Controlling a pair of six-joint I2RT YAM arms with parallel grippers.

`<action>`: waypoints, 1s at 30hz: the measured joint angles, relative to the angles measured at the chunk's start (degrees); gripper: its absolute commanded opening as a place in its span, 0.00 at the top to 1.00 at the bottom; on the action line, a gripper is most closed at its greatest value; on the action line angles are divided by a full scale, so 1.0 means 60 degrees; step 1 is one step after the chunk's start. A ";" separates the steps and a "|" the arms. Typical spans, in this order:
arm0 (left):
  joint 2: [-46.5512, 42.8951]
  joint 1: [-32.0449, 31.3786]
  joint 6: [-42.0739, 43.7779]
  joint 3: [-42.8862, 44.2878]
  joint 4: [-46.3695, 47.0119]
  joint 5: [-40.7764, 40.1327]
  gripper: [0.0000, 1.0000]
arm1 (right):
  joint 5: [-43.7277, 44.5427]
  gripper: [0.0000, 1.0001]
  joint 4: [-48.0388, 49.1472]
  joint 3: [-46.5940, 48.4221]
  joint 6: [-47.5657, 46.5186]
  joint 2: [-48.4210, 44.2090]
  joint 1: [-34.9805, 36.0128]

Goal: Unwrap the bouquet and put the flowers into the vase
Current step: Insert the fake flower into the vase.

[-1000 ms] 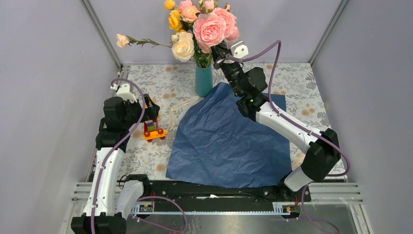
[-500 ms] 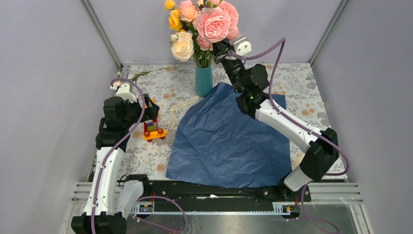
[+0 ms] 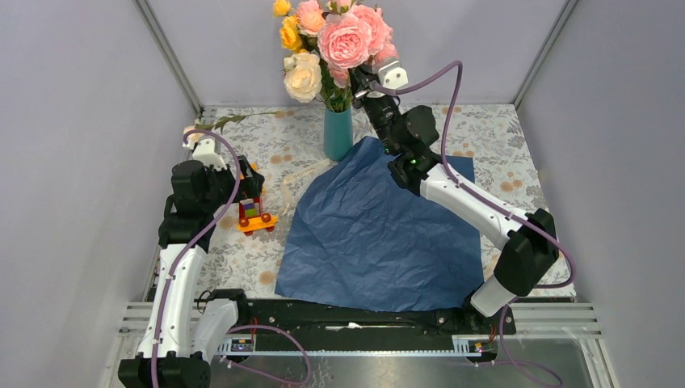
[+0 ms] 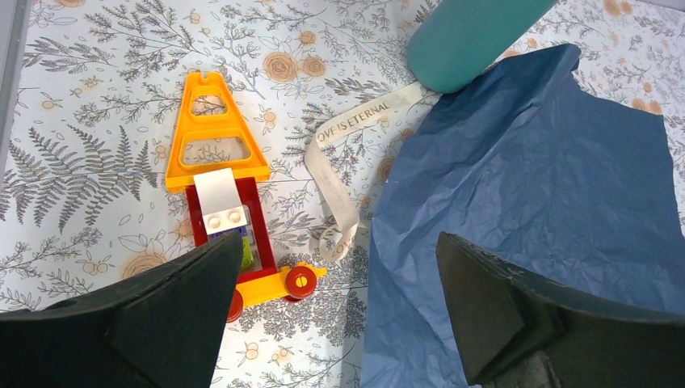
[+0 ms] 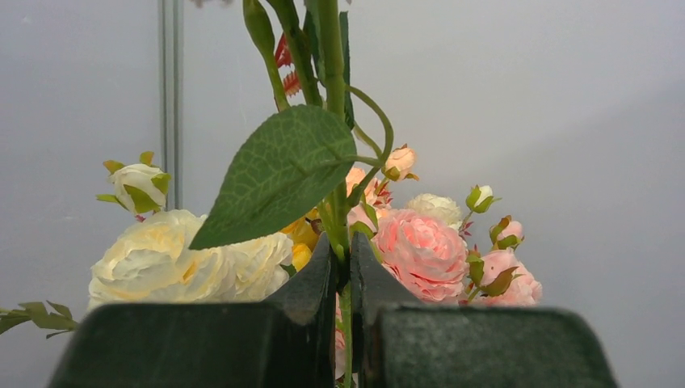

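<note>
- Far side of the surface: vase [image 3: 338, 133] upright, flowers [image 3: 343, 40] in it.
- My right fingers [image 5: 343, 259] are clamped on a green stem [image 5: 328, 73].
- Left fingers [image 4: 338, 250] wide open, holding nothing.

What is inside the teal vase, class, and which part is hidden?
A bunch of pink, cream and yellow roses stands in the vase. The vase wall hides the lower stems and whether there is water. The right fingers pinch one green stem beside the blooms.

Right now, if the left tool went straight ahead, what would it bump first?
Probably the cream ribbon, lying between the toy vehicle and the blue paper, though depth is hard to judge.
</note>
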 measured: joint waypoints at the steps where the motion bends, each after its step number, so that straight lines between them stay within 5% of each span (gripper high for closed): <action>1: 0.0000 0.0000 -0.0007 0.0000 0.0004 0.0000 0.01 | 0.0051 1.00 -0.0004 0.0000 0.0000 0.0011 0.0000; 14: 0.0000 0.0182 -0.1443 -0.0004 0.0306 -0.0182 0.01 | 0.0084 1.00 -0.0069 0.0000 0.0004 0.0535 0.0000; 25: 0.0583 0.0197 -0.5268 -0.0397 0.4207 0.0525 0.02 | 0.0146 1.00 -0.0251 -0.0036 0.0080 0.0612 0.0000; 30: 0.1570 0.0204 -0.6918 -0.0401 0.6047 0.0306 0.15 | 0.0153 1.00 -0.0211 -0.0273 0.0160 0.0612 0.0000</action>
